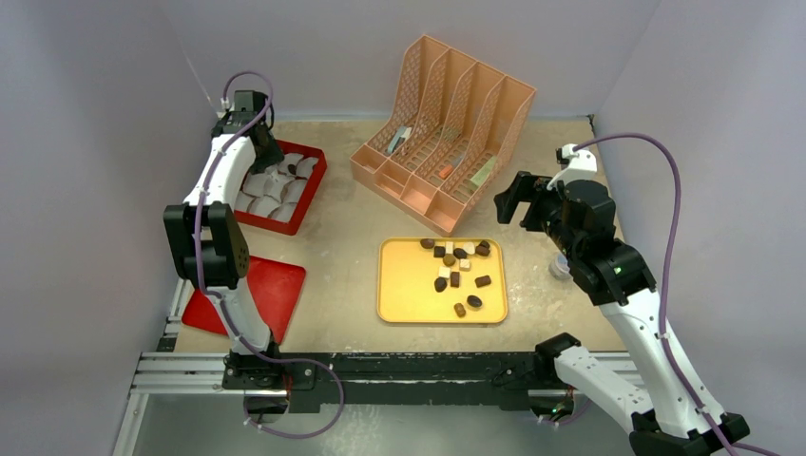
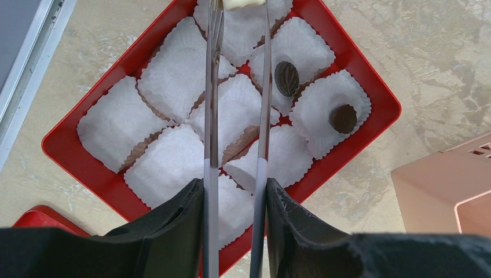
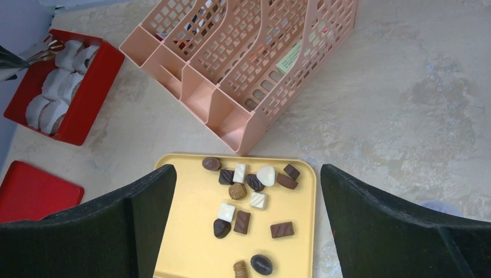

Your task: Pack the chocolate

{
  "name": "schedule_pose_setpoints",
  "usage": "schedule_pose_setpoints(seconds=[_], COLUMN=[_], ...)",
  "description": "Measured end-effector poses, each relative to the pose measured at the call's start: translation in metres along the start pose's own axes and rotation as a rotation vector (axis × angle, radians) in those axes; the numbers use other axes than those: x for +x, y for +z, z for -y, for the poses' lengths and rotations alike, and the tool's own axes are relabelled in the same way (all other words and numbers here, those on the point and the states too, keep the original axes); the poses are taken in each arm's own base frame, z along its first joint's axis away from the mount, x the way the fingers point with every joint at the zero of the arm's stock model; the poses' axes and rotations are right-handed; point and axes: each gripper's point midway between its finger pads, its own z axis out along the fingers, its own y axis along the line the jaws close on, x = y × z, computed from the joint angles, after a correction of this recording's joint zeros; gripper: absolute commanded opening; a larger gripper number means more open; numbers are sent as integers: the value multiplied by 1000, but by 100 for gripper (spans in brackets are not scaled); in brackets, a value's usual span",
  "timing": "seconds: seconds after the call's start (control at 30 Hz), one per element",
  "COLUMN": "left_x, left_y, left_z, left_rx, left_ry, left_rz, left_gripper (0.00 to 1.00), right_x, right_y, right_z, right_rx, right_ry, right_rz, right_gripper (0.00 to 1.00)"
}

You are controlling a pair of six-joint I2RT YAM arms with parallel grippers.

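The left gripper (image 2: 238,8), clamped on a cream-white chocolate piece (image 2: 244,3) above the far white paper liners (image 2: 173,87) in the red tray (image 2: 370,87), could drop it crooked through a thin-tipped grip; the right gripper (image 3: 246,174) gaped empty.

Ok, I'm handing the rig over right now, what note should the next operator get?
Left pincer: shut on metal tweezers pinching a cream-white chocolate over the red box of white paper liners.
Right pincer: open, empty, beside the pink organizer.
Done: two dark oval chocolates sit in liners.
Left: place the held piece, then move the many loose chocolates off the tray into liners.
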Motion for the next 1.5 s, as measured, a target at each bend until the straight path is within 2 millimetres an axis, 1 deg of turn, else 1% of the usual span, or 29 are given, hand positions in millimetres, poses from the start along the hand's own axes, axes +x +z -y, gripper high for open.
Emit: schedule_pose_setpoints(seconds=[0.43,0.8,0.9,1.03,1.17,1.23,1.3,1.37,1.43,1.5], left_x=[2,2,2,2,0,0,4,12,27,44], left_y=[3,3,-1,-19,-46,-60,-76,-91,-106,-119], left_z=[0,1,3,6,12,20,33,51,73,90], left_rx=[-2,1,19,65,122,151,187,229,286,337], left_ry=[2,2,1,-5,-3,15,52,104,172,231], left_rz=[-8,-9,-10,-2,25,43,60,67,63,49], left_gripper=[41,40,40,40,40,40,40,39,38,38], right_x=[-1,-3,-3,-3,-3,-3,-3,-1,1,3], right_y=[-1,-5,-5,-5,-5,-5,-5,-5,-6,-6], right_z=[0,0,0,0,0,0,0,1,2,3], right_rx=[0,-5,-5,-5,-5,-4,-4,-2,2,6], right_ry=[4,7,7,7,7,7,7,5,1,-4], right_rz=[4,18,18,18,18,17,16,10,1,-5], right_gripper=[96,96,96,96,96,96,96,96,97,97])
